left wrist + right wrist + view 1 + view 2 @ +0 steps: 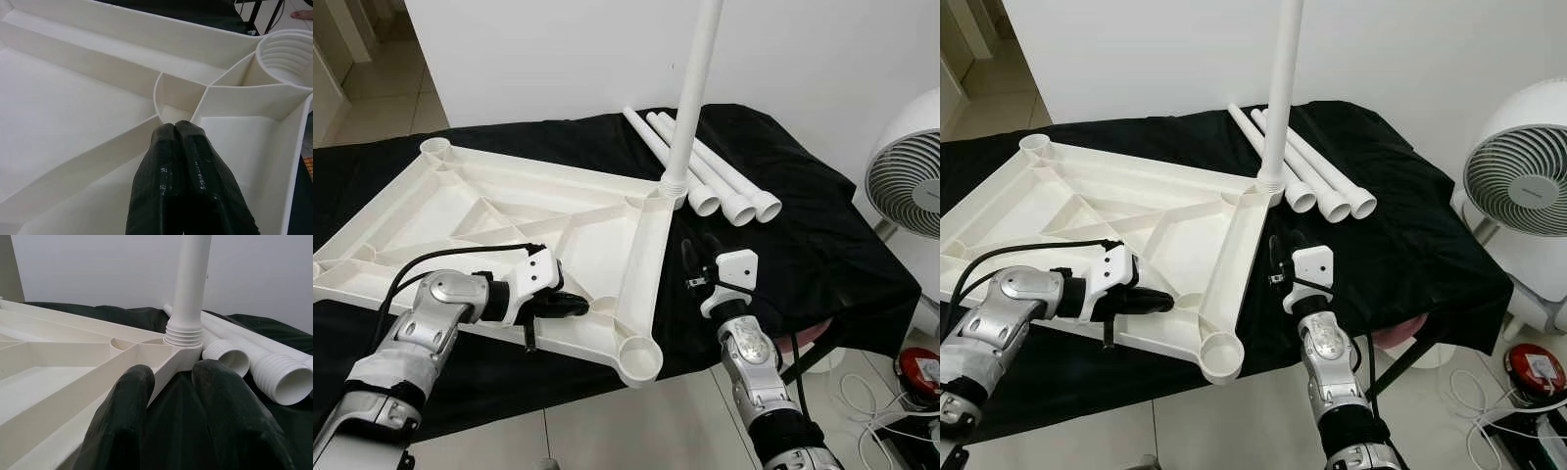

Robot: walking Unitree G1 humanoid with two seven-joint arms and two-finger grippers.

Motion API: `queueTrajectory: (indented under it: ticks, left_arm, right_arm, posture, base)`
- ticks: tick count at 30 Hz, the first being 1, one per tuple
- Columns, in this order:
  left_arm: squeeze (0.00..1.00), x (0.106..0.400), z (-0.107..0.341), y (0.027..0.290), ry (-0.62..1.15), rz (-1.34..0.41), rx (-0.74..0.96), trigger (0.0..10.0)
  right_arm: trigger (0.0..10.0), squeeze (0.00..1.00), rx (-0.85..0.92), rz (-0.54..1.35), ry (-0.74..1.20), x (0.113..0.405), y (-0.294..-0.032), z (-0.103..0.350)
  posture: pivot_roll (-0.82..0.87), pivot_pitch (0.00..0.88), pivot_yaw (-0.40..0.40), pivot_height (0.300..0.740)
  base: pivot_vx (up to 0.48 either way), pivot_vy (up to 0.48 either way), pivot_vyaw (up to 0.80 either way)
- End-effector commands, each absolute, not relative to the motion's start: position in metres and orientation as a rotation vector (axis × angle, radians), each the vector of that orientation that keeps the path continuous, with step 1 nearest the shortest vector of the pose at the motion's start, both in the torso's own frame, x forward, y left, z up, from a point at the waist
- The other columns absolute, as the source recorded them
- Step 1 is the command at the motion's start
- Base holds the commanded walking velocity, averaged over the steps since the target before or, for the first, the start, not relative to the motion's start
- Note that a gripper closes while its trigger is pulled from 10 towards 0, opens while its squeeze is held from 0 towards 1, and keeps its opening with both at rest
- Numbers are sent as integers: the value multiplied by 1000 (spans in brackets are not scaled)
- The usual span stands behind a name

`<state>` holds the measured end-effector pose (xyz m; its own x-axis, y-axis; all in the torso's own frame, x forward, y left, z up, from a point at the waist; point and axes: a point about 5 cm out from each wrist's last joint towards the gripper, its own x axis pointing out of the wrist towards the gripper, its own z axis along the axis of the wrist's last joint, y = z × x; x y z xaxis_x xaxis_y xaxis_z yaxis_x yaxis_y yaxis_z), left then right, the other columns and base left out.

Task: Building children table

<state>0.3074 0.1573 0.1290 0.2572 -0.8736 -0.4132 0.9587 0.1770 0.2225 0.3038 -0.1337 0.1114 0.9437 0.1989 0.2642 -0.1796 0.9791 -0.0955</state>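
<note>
Tabletop (509,220), white plastic, lies upside down on the black-draped surface (803,245), ribbed underside facing up. Head views: one white leg (690,93) stands upright, screwed into the far right corner socket. Three loose legs (724,176) lie side by side on the cloth just beyond that corner, threaded open ends toward the robot. Near right corner socket (639,358) is unfilled. Left gripper (570,305) reaches in over the tabletop's near edge, jaws closed, tips resting inside the ribbing near a small round boss. Right gripper (698,257) is over the black cloth just right of the tabletop's right rail, fingers pointing toward the upright leg. White fan (911,181) stands on the floor at far right.

Left wrist view: jaws pressed fully together, holding nothing, fingertips (176,132) at the edge of a semicircular rib pocket; threaded socket (286,58) nearby.

Right wrist view: jaws parted, a clear gap between the fingers (124,421), nothing held. Through the gap, the tabletop's corner with the upright leg's threaded base (183,335); loose leg ends (230,357) beside it.
</note>
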Motion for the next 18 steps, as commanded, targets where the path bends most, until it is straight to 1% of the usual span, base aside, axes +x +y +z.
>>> queueTrajectory:
  ticks: [1,3,4,7,8,9,12,18]
  left_arm:
    - [0,321,128,164,173,-1041,499,0]
    - [0,323,128,166,176,-1034,510,0]
    - [0,322,129,167,179,-1046,534,10000]
    - [0,322,130,169,204,-1064,561,10000]
    - [0,322,131,169,209,-1080,541,10000]
    - [1000,321,135,169,206,-1101,499,10000]
    - [1000,320,141,170,188,-1142,470,10000]
    - [1000,318,150,177,177,-1201,506,10000]
  right_arm:
    - [10000,0,-69,194,-272,303,-131,112]
    - [10000,0,-70,198,-273,303,-131,112]
    - [10000,0,-72,202,-272,303,-131,112]
    - [10000,0,-74,206,-271,303,-131,112]
    - [10000,0,-75,206,-270,303,-132,112]
    - [10000,0,-75,206,-269,303,-132,112]
    - [10000,0,-75,207,-268,303,-131,112]
    - [10000,0,-72,209,-267,302,-130,111]
  posture:
    - [7,8,17,740]
    - [8,11,13,740]
    - [8,12,11,740]
    - [8,12,11,740]
    - [10,13,10,740]
    - [10,13,10,740]
    - [10,13,10,740]
    - [11,9,10,740]
  base:
    - [0,0,0]
    - [0,0,0]
    - [0,0,0]
    - [0,0,0]
    - [0,0,0]
    - [0,0,0]
    - [0,0,0]
    - [0,0,0]
